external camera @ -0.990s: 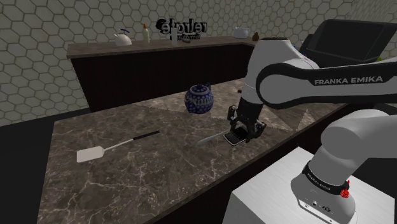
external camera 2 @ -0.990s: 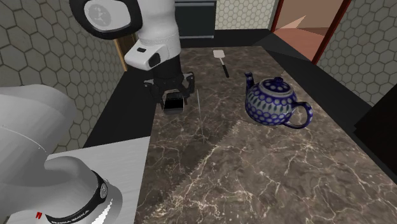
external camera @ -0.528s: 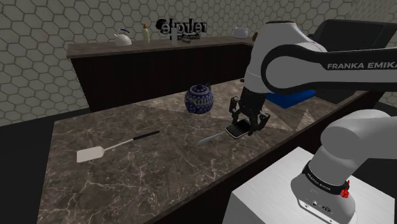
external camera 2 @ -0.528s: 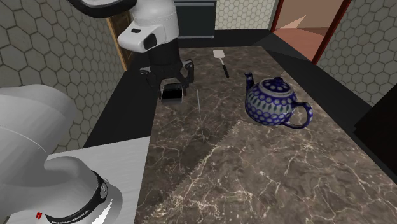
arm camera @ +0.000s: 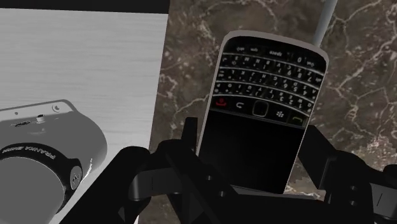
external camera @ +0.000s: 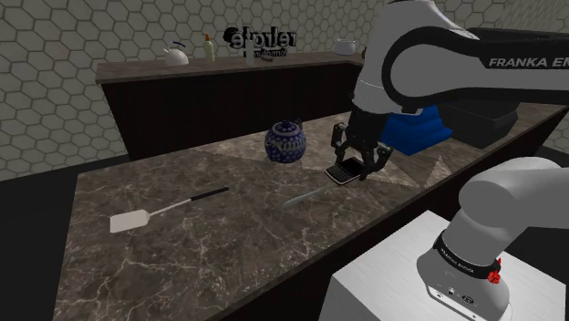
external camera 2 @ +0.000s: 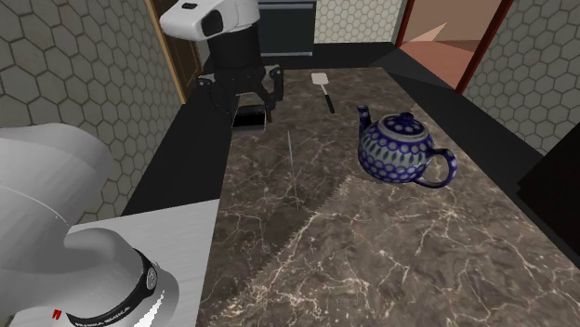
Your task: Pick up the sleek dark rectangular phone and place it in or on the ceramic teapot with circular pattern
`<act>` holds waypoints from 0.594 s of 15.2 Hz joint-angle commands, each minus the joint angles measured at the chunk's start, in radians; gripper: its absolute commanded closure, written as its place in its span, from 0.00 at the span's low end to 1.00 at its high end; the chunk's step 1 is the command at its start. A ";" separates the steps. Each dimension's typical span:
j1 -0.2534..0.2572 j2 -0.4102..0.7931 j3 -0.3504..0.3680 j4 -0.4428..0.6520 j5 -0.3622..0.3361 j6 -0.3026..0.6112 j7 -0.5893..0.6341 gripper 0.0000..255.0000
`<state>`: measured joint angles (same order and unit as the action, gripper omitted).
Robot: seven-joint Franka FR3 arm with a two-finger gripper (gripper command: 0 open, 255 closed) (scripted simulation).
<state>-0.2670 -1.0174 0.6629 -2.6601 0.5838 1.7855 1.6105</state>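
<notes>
Dark veined marble counter (external camera: 228, 246) — on it a blue-patterned teapot (external camera: 284, 143), white spatula (external camera: 129, 222), grey knife (external camera: 297, 199)

Dark veined marble countertop (external camera: 219, 246). White spatula (external camera: 169, 209), black handle, lies flat on it at 9 o'clock of knife (external camera: 301, 197) in shoulder view, well apart. Blue stepped block (external camera: 418, 132) at 2 o'clock of knife. Back counter (external camera: 146, 70) at 12 carries white kettle (external camera: 176, 56), with bottle (external camera: 209, 46) at its 3 o'clock. Hex-tile wall (external camera: 55, 55) behind. Second exterior view: red-framed doorway (external camera 2: 446, 42) at 1 o'clock.
</notes>
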 commanded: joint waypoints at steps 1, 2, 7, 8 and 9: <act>-0.005 0.000 -0.014 0.025 -0.014 -0.025 0.003 1.00; -0.007 0.000 -0.021 0.037 -0.020 -0.037 0.005 1.00; -0.019 0.003 -0.054 0.099 -0.051 -0.096 0.011 1.00; -0.021 0.005 -0.060 0.112 -0.057 -0.108 0.012 1.00; -0.024 0.007 -0.066 0.125 -0.063 -0.119 0.013 1.00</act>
<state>-0.2880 -1.0121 0.6045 -2.5472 0.5275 1.6783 1.6238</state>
